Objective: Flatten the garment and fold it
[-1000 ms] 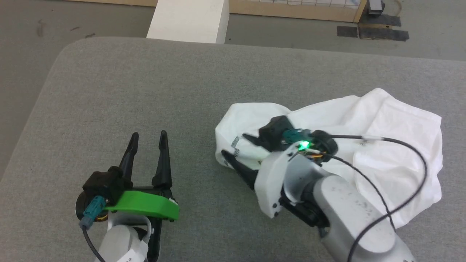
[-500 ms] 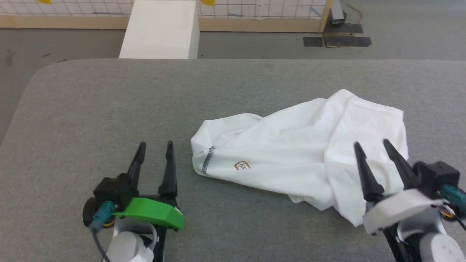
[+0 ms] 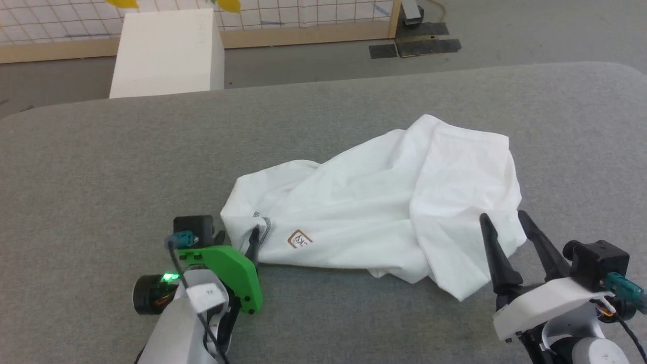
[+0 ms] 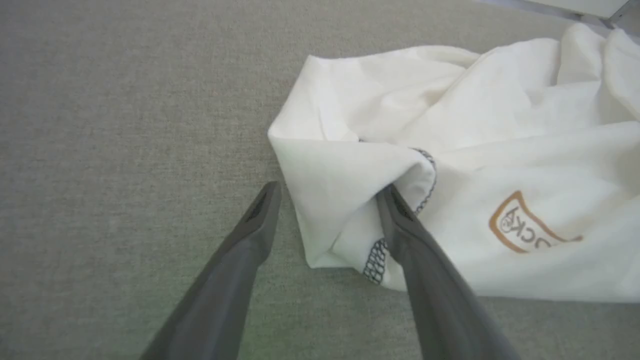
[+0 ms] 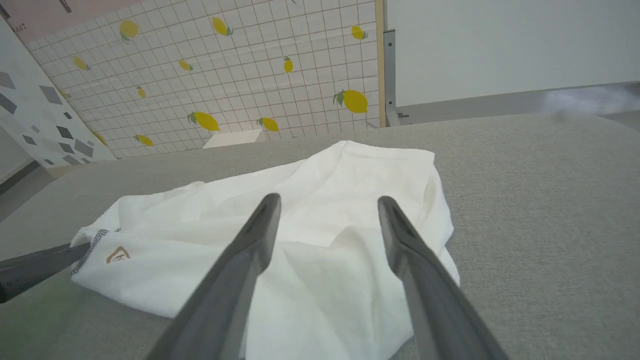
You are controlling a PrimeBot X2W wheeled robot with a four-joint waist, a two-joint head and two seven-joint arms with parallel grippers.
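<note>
The garment (image 3: 384, 202) is a white shirt lying crumpled in the middle of the grey padded table (image 3: 126, 151), with a brown label (image 3: 298, 238) near its left end. My left gripper (image 3: 237, 237) is open at that left corner. In the left wrist view the left gripper (image 4: 330, 190) straddles the folded corner of the garment (image 4: 475, 125), one finger on the table and the other against the dark zigzag seam (image 4: 425, 165). My right gripper (image 3: 504, 217) stands open over the near right corner. The right wrist view shows the right gripper (image 5: 328, 199) above the garment (image 5: 350, 170), holding nothing.
A rigid white box (image 3: 167, 50) stands on the floor just past the table's far edge. Behind it is a wood-framed wall of lemon-patterned tiles (image 5: 225, 75). Dark mats (image 3: 414, 45) lie on the floor at the back right. Bare table lies left of the garment.
The camera has shifted. My right gripper left the garment's left end and drew back to the near right. My left gripper moved to the garment's left corner and now straddles it.
</note>
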